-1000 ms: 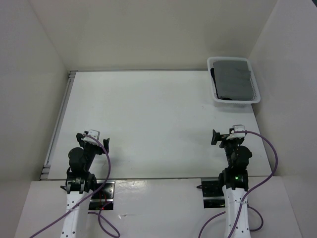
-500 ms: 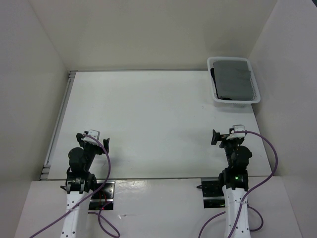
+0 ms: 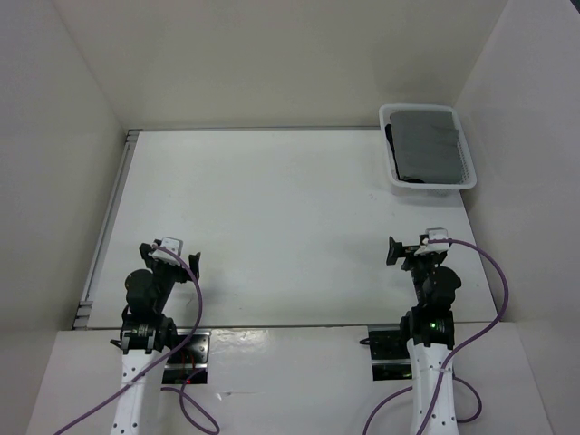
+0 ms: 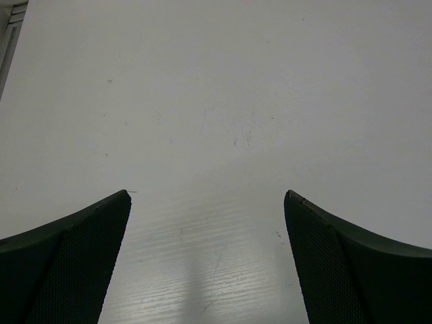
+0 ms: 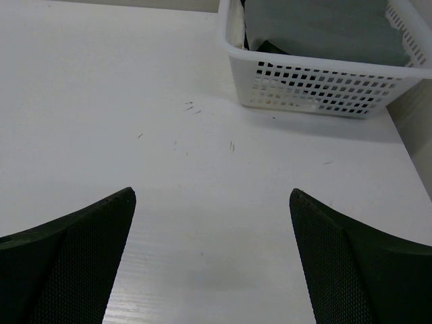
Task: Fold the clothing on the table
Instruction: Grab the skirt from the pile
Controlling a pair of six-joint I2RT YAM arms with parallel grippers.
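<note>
The clothing (image 3: pixel 426 143) is not spread on the desk (image 3: pixel 272 208). It lies as flat grey cloth inside the white lattice basket (image 3: pixel 433 185) at the far right corner, with a strip of black fabric (image 3: pixel 390 145) showing along the basket's left side. You cannot make out pleats or a waistband from here.

Your right jaws stand wide open and hold nothing. They hang low over bare desk near the arm's base, well short of the basket. Your left jaws are also fully spread and empty, over the near left of the desk, well apart from the cloth.

Watch these risks:
- A deep pinch may catch the black fabric along with the grey, so both come out together.
- The basket looks light. A sideways pull on the cloth could drag or tip it, and a low approach could strike its rim or snag the lattice.
- Lifted by one corner, the cloth will likely bunch instead of landing flat.

No brand, label or writing is readable in any view.
</note>
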